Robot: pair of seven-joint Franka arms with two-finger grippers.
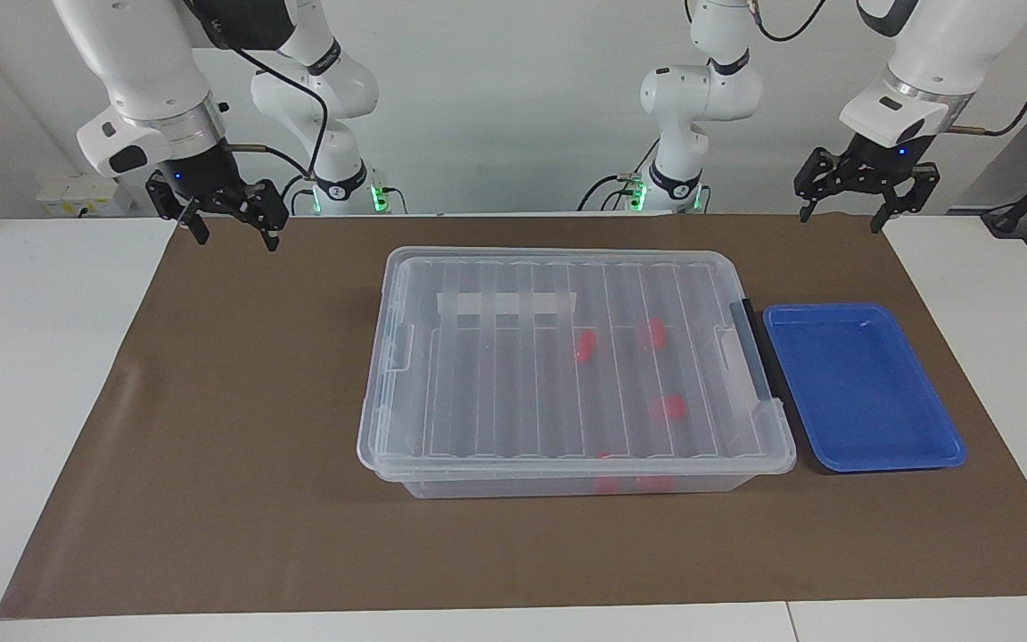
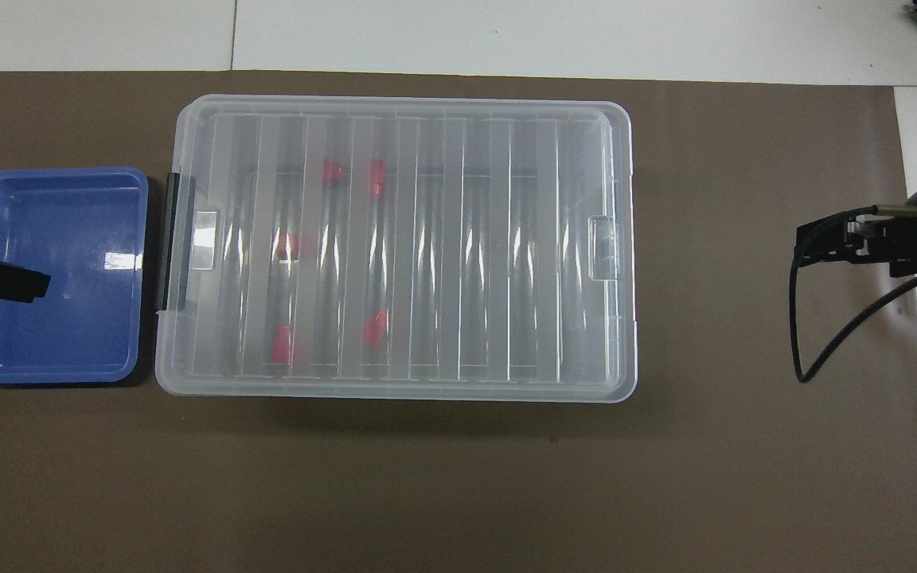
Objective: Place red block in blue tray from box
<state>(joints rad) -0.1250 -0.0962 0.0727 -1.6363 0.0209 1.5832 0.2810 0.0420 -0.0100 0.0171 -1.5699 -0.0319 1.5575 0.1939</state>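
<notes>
Red blocks: we count five small bright red plastic blocks, one of them (image 1: 584,346), lying inside the large clear plastic storage box (image 1: 567,374), seen through its lid; they sit in the half of the box toward the left arm's end of the table, well apart from both grippers.
Box: we see it in the middle of the brown mat (image 1: 210,446), between the two grippers, with its ribbed see-through lid (image 2: 395,239) shut on top and its black handle (image 1: 754,349) at the end that faces the tray.
Blue tray: we see the shallow rectangular blue plastic tray with rounded corners (image 1: 861,388) just beside the handle end of the box, on the mat, lying under and forward of the left gripper; in the overhead view a tip of that gripper covers part of the tray's outer edge.
Left gripper: we see the left gripper (image 1: 866,192) raised in the air over the mat's edge at the left arm's end, fingers spread wide, grasping nothing.
Right gripper: we see the right gripper (image 1: 224,214) raised over the mat's corner at the right arm's end, well apart from the box, fingers spread wide, grasping nothing.
Arms: we see both waiting.
</notes>
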